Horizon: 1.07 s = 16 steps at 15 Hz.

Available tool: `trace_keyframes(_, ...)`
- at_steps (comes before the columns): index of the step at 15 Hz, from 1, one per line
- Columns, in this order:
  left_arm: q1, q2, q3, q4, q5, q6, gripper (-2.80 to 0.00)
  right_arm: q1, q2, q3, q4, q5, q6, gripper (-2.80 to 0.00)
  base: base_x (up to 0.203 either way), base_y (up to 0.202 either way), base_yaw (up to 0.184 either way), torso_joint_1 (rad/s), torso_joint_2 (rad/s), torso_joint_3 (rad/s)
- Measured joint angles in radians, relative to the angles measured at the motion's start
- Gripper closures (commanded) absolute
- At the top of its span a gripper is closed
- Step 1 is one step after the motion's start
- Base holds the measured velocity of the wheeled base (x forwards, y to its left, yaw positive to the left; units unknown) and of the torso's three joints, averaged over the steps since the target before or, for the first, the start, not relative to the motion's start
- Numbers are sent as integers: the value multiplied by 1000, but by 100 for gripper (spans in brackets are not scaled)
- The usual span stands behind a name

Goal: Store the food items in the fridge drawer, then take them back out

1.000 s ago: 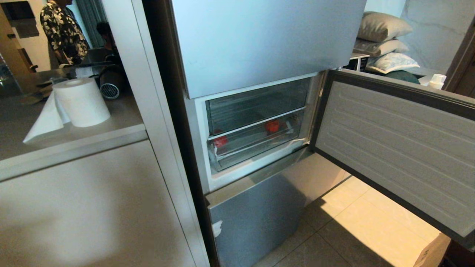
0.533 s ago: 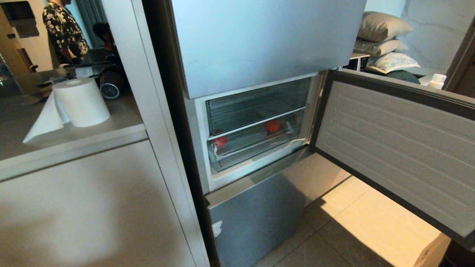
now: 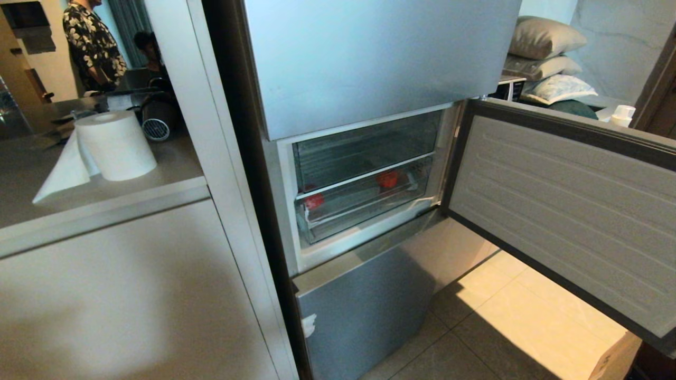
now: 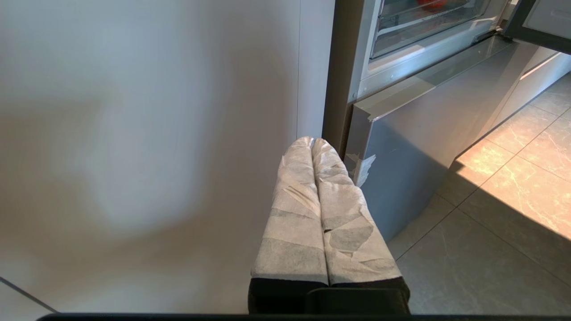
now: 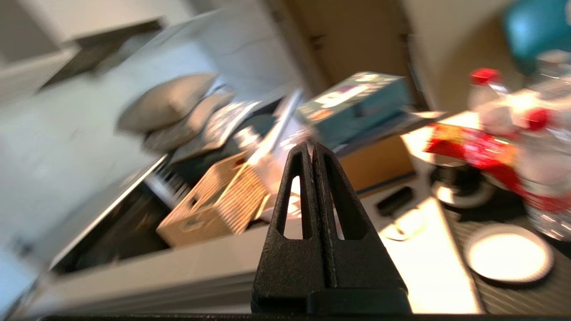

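**Head view: food sits in the closed drawer**

Both grippers, left (image 4: 319, 145) and right (image 5: 312, 149), have fingers together, empty. Beyond, two red food items (image 3: 314, 201) (image 3: 387, 179) lie inside the fridge drawer (image 3: 364, 203). They look light, smooth, bruisable; grip gently across the middle.

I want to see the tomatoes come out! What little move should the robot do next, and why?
Probably bring the right end effector round to the clear plastic fridge drawer front. It is shut, holds nothing and faces away, while the small round red food pieces sit inside the pushed-in drawer behind the open grey fridge door.
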Motion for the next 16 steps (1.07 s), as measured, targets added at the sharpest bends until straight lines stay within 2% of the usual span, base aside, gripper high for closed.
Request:
trace_keyframes(3, 0, 0, 0, 0, 0, 0, 0, -82, 55, 1, -1, 31, 64, 0, 0, 0, 0, 0, 0, 0)
trace_keyframes(6, 0, 0, 0, 0, 0, 0, 0, -130, 135, 8, -2, 39, 90, 0, 0, 0, 0, 0, 0, 0)
trace_keyframes(8, 0, 0, 0, 0, 0, 0, 0, -150, 204, 8, -3, 66, 116, 0, 0, 0, 0, 0, 0, 0)
trace_keyframes(12, 0, 0, 0, 0, 0, 0, 0, -166, 336, -22, -1, 168, 215, 0, 0, 0, 0, 0, 0, 0)
trace_keyframes(16, 0, 0, 0, 0, 0, 0, 0, -207, 423, -57, 1, 179, 242, 0, 0, 0, 0, 0, 0, 0)
